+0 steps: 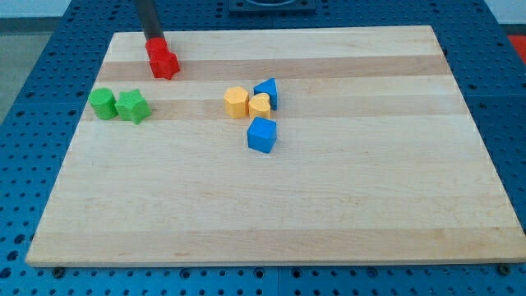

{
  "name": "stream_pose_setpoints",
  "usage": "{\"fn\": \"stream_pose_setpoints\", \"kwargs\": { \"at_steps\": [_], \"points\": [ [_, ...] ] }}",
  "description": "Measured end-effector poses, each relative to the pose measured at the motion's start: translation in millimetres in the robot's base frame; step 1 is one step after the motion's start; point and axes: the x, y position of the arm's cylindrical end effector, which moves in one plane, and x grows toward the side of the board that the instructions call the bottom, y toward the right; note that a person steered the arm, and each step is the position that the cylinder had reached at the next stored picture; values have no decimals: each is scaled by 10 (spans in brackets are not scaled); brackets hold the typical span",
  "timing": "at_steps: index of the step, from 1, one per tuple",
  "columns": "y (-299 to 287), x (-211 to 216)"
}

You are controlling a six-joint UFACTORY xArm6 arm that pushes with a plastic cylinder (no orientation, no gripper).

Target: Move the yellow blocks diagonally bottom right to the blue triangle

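Around the blue triangle [267, 92] sit two yellow blocks, a hexagon [236, 102] and a rounded one [260, 105] touching its lower left, one blue cube [262, 135] below; two green blocks [103, 104] [132, 107] and two red blocks [156, 48] [165, 64] lie well to the view's left. My tip [154, 39], the end effector, is a bare rod holding nothing, its end hard to separate from the upper red block and its top cut off. The pale wooden table [345, 205] rests on blue perforated flooring [33, 99].

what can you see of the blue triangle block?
The blue triangle is a small wedge-shaped block, matt blue, looks like painted wood or plastic. It sits on the wooden board just above centre, upright. The yellow heart-like block touches its lower left side. The blue cube lies below, apart. My tip is far left.
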Motion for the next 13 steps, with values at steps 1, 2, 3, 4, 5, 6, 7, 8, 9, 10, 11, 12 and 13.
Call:
{"fn": "stream_pose_setpoints", "kwargs": {
  "at_steps": [1, 2, 3, 4, 5, 6, 7, 8, 9, 10, 11, 12, 13],
  "points": [
    [227, -111],
    [487, -151],
    [717, -141],
    [898, -35],
    [1015, 131],
    [1092, 358],
    [1107, 588],
    [1106, 778],
    [1102, 949],
    [1102, 990],
    [1102, 1006],
    [1062, 1195],
    [1062, 1376]
  ]
}}
